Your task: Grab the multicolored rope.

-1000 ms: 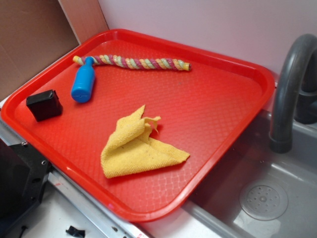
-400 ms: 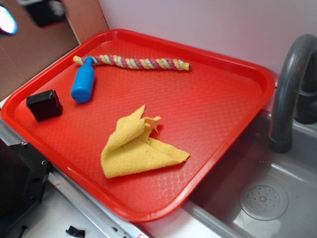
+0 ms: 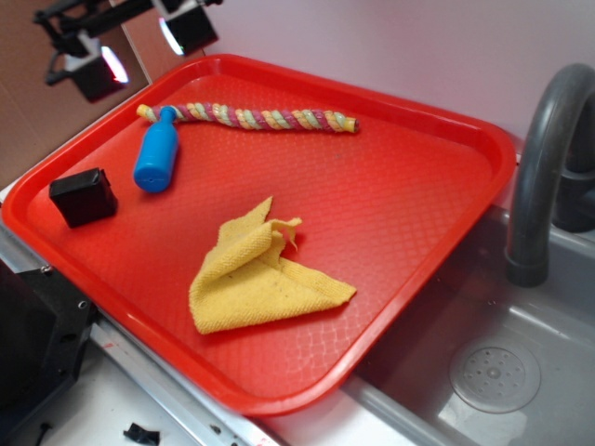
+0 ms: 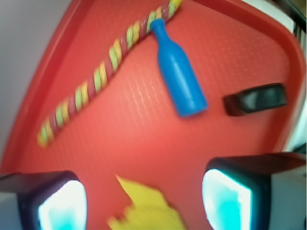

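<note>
— Where the rope (image 3: 249,117) lay along the tray's (image 3: 446,125) far rim, was there room?
— Yes, bare tray in front; only the bottle's (image 3: 156,153) neck touched its left end.
— And the gripper (image 3: 139,45)?
— Upper left of the frame, raised, fingers (image 4: 62,203) apart, holding nothing.

A plain pale pinkish-white wall (image 3: 390,46) runs behind the scene, evenly lit; a brown cardboard-like panel (image 3: 56,121) leans at the left; a curved dark grey faucet spout (image 3: 544,158) rises at the right above a grey plastic sink basin (image 3: 521,325) with a round perforated drain (image 3: 495,378); a pale countertop edge (image 3: 112,409) shows at lower left.
</note>
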`<state>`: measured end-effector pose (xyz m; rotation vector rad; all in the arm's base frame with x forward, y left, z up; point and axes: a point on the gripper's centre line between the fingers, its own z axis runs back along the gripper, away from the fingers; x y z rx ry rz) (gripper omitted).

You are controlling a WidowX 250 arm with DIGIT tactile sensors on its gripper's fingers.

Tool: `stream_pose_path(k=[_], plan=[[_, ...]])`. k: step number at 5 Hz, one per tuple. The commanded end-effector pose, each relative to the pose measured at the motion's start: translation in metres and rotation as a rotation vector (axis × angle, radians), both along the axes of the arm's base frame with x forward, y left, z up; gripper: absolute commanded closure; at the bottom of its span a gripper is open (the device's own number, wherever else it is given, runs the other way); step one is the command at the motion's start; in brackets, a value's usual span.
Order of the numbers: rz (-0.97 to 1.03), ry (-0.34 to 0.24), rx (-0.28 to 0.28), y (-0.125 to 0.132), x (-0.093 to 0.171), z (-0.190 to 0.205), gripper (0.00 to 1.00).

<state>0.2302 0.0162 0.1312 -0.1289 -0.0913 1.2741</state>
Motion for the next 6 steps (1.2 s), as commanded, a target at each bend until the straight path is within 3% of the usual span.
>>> stream_pose_path(k=[1,3,5,6], plan=[[0.396,-0.049,0.031,0.047,0.030,-0.019,0.00],[0.483,-0.017,0.014,0.069,0.061,-0.054,0.00],[0.468,0.047,-0.020,0.065,0.065,-0.091,0.00],[0.448,0.069,0.015,0.062,0.068,-0.101,0.00]])
